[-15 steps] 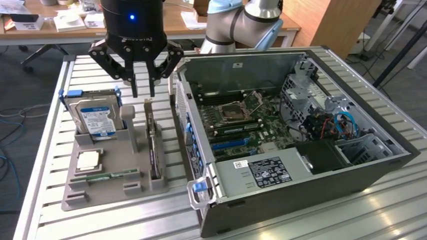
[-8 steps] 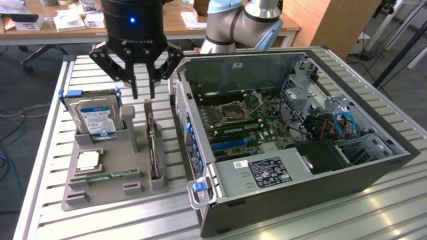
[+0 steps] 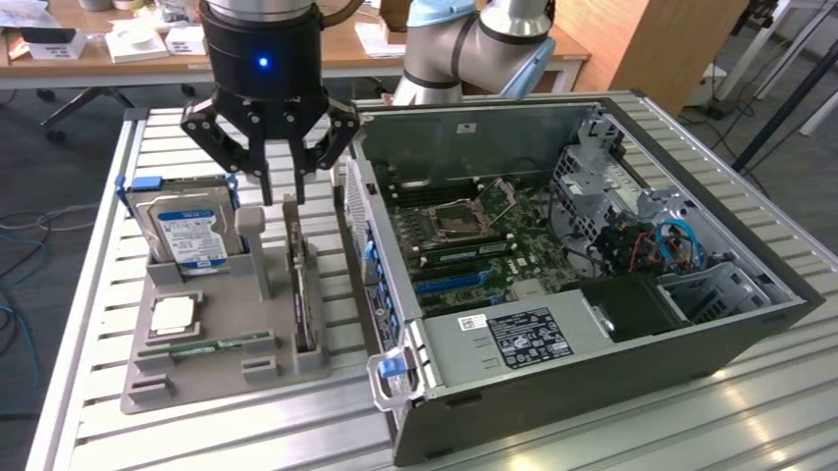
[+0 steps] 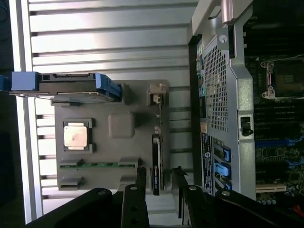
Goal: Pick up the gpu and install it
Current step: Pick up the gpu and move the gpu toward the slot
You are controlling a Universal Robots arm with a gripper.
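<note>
The gpu (image 3: 304,285) is a thin dark card standing on edge in a slot of the grey holder tray (image 3: 210,383), just beside the open computer case (image 3: 733,324). My gripper (image 3: 282,194) hangs directly above the card's far end, open, one finger on each side of the card's line. In the wrist view the gpu (image 4: 156,159) runs straight into the gap of the gripper (image 4: 159,176), and gaps show between the fingers (image 4: 141,178) and the card. Nothing is held.
The tray also carries a silver hard drive (image 3: 190,231) with a blue label, a CPU (image 3: 175,316) and a green memory stick (image 3: 210,345). The case's motherboard (image 3: 458,245) lies exposed with blue slots (image 3: 452,283). The case wall stands close to the gpu.
</note>
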